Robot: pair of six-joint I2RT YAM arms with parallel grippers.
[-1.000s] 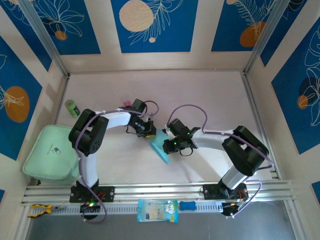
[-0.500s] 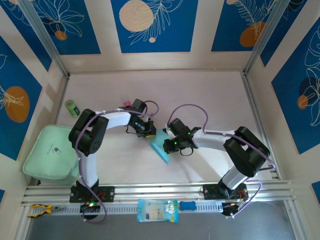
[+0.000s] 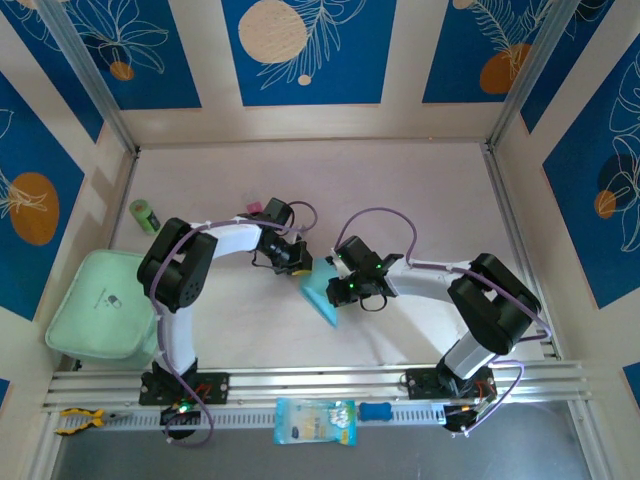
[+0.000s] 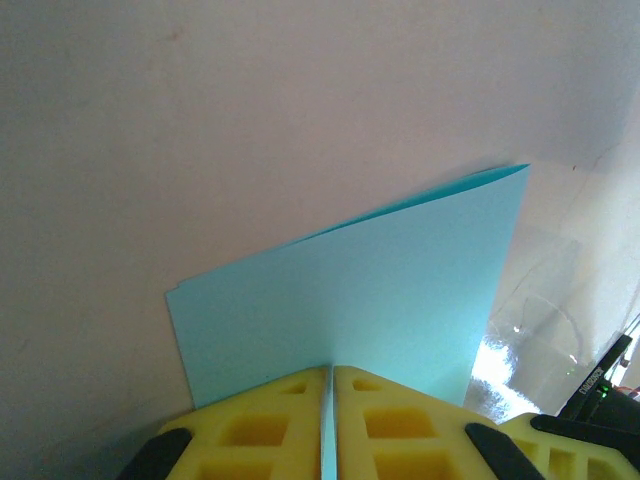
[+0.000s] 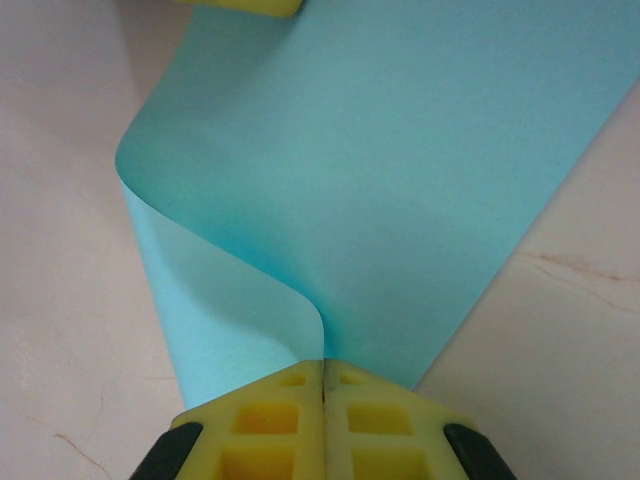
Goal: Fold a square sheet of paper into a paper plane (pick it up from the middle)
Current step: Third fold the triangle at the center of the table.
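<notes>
Cyan paper [image 4: 350, 290] | left fingers [image 4: 260, 425] pinching it | right fingers [image 5: 265, 418] pinching it

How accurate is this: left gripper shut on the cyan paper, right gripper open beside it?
One error: the right gripper is also shut on the sheet of paper, as the right wrist view shows. The left gripper is shut on it, as stated.

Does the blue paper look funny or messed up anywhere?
A little. The square sheet of paper bulges in a soft curl by the right gripper instead of lying creased flat. No tear shows.
</notes>
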